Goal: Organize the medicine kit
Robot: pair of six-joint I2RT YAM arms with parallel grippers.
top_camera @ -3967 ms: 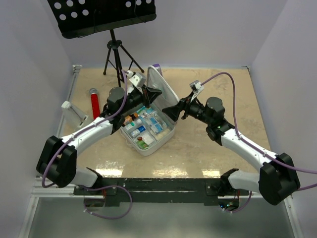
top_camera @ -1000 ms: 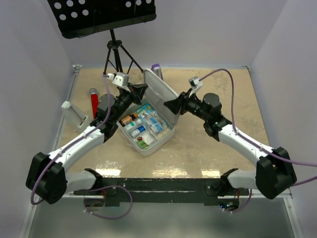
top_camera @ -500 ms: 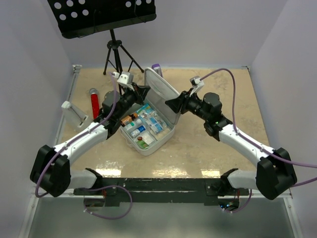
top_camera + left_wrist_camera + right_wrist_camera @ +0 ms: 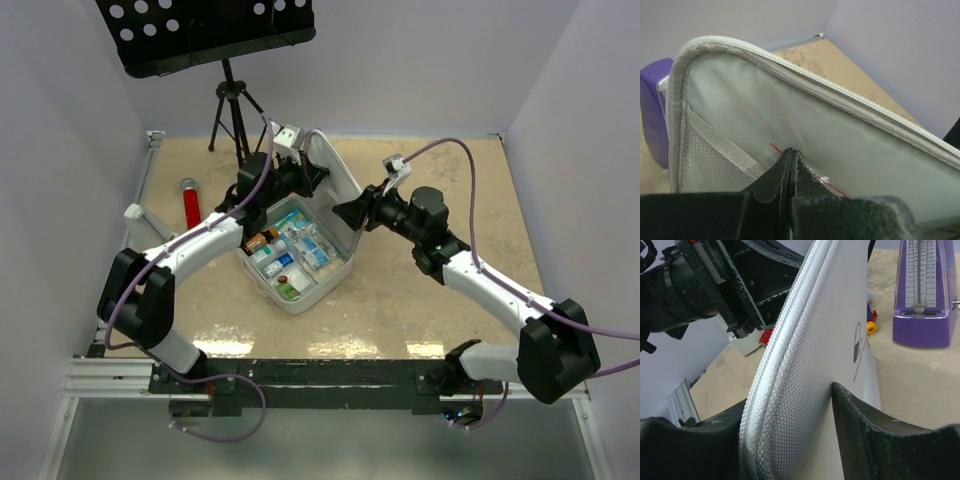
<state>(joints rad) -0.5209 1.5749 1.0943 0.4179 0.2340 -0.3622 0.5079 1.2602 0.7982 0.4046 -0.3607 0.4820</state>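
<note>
Lavender-walled booth, beige table (image 4: 450, 170), music stand (image 4: 205, 30) at the back. Top view: we log the kit (image 4: 300, 300) mid-table between the arms, tray open and stocked, lid (image 4: 335, 185) upright on the far-right side. The left gripper (image 4: 308, 180) is at the lid's inner face and the right gripper (image 4: 343, 213) astride its rim, a finger on each face, both equally near. A red tube (image 4: 190, 205) lies well apart to the left. Left wrist: the left gripper (image 4: 790, 155) has its jaws pressed together, tips against the grey lining just beside a mesh pocket (image 4: 705, 160). A clear red-lined film (image 4: 815, 175) sits at the tips; whether it is pinched we cannot tell. Right wrist: the right gripper (image 4: 790, 405) straddles the zipped rim, jaws part-open around the lid, logo (image 4: 857, 350) facing out and a metronome (image 4: 922, 295) beyond. We judge the next move hinges on the right keeping the lid steady.
</note>
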